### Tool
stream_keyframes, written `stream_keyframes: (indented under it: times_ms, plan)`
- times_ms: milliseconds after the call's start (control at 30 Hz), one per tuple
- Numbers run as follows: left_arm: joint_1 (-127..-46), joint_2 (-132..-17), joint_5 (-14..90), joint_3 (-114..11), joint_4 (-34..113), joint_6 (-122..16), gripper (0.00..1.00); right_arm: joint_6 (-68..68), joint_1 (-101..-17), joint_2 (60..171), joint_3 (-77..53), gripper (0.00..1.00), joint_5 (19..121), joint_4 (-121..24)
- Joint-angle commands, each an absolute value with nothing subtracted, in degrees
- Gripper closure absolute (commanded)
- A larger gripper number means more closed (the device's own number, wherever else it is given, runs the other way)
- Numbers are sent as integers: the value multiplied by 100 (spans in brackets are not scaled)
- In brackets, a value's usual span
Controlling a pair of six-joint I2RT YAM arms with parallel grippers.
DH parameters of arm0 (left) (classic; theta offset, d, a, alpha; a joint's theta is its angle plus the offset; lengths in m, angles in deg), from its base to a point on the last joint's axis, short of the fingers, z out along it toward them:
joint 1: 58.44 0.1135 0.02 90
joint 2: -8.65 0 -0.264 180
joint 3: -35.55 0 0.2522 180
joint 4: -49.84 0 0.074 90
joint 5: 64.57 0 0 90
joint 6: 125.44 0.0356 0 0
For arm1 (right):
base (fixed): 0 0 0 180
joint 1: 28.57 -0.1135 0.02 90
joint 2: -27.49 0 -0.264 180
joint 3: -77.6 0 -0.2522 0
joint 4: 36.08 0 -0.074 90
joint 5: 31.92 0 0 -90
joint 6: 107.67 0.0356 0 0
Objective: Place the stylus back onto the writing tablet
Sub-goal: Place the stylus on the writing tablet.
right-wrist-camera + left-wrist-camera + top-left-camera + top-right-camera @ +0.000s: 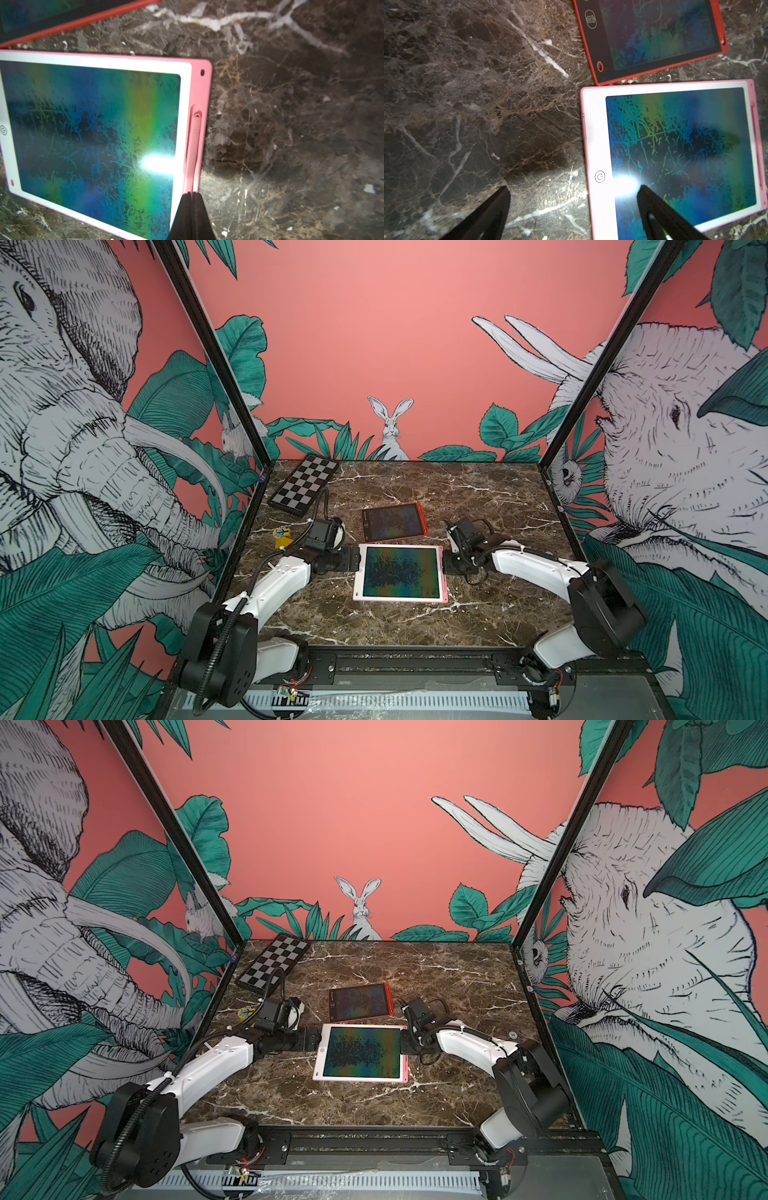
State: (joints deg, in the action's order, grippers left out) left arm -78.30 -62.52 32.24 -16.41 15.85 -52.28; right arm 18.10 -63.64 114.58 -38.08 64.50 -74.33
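Obs: stylus [194,145] lies in groove [196,109] on writing tablet [204,87] edge, mid surface [291,124]; right pincer [191,194] shut, tips over stylus tail; left pincer [573,187] wide open, empty, straddling opposite edge. Do: press straight down, brace tablet against sliding.

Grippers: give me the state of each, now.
Left gripper: open, holding nothing.
Right gripper: shut, fingers at the stylus end; grip cannot be told.

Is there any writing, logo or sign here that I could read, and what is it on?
No words or numbers are readable.
An oval bin sign: dark border of the red tablet.
A circle sign like a "C": white border of the pink tablet.
The yellow object: markings too small to read.
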Motion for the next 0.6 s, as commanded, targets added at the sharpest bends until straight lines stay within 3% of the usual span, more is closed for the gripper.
stream_keyframes:
  times_ms: [0, 267, 567]
  plan:
    - [-7851, -6156, 3167, -1653, 1469, -5222, 2, 1696, -6347, 11558, -3667, 88, 6344, -7603]
    - [-7848, -6104, 3084, -1651, 1410, -5196, 2, 1670, -6390, 11827, -3584, 73, 6288, -7613]
    - [-7849, -6116, 3071, -1662, 1419, -5210, 1, 1565, -6429, 12091, -3450, 73, 6028, -7814]
